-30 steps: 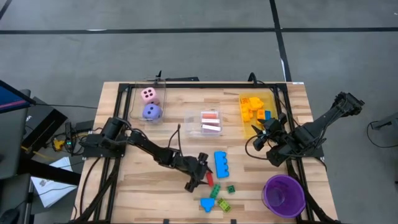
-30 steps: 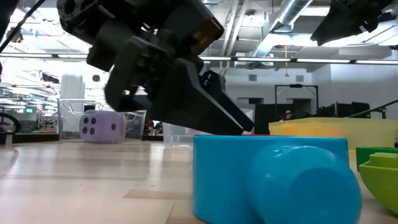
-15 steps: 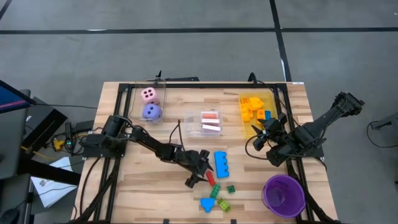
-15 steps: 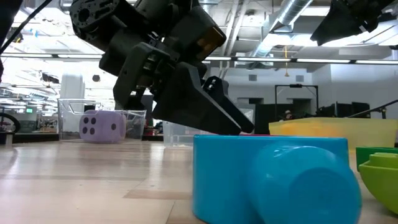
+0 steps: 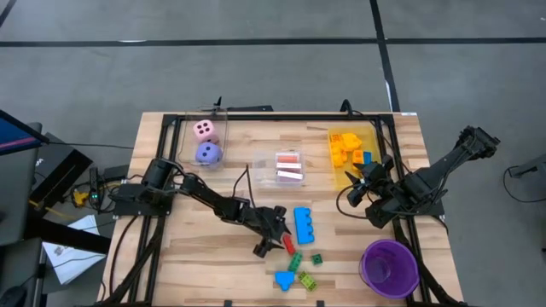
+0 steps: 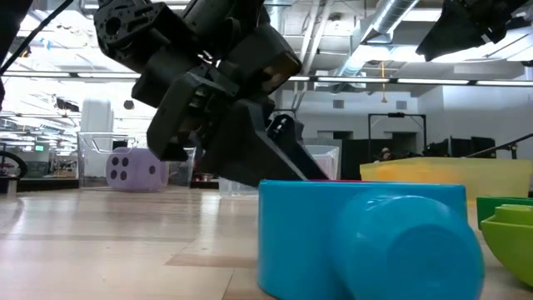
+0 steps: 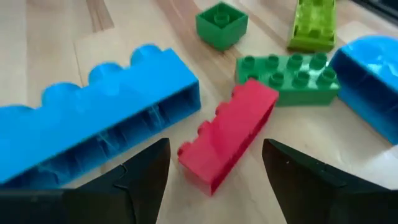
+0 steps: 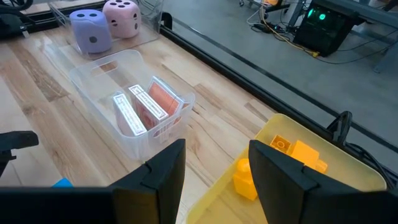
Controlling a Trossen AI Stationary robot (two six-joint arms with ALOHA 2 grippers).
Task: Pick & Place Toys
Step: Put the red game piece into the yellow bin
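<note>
Left gripper (image 7: 214, 165): my fingers stand apart, low over the table, one on each side of the red brick (image 7: 227, 133), neither touching it that I can see.
Right gripper (image 8: 214, 180): my fingers are parted with nothing between them, held above the near corner of the yellow bin (image 5: 351, 149) on my right side of the table.
Red bricks: one, lying flat on the wood between my left fingers, just beside the long blue brick (image 7: 93, 134).
Blue bricks on the table: two that I can count. The long studded one (image 5: 304, 224) sits just right of my left gripper in the high view; a second blue piece (image 5: 284, 279) lies nearer the front edge.
Green bricks on the table: three. A dark green flat one (image 7: 287, 76) touches the far end of the red brick, a small dark green cube (image 7: 221, 23) sits apart beyond it, and a lime green one (image 7: 313, 25) lies near that.
Dice: two, one pink (image 5: 204, 130) and one purple (image 5: 207, 153), together in a clear bin (image 5: 186, 145) at the far left of the table.
Cards: pink-backed, standing in a second clear bin (image 8: 102, 87) at the middle of the table; I cannot count them surely.
Bricks in the yellow bin: a heap of yellow and orange (image 5: 345, 145) with one blue (image 5: 368, 157); too clustered to count.
Purple cup (image 5: 390, 267): one, at the front right corner.
</note>
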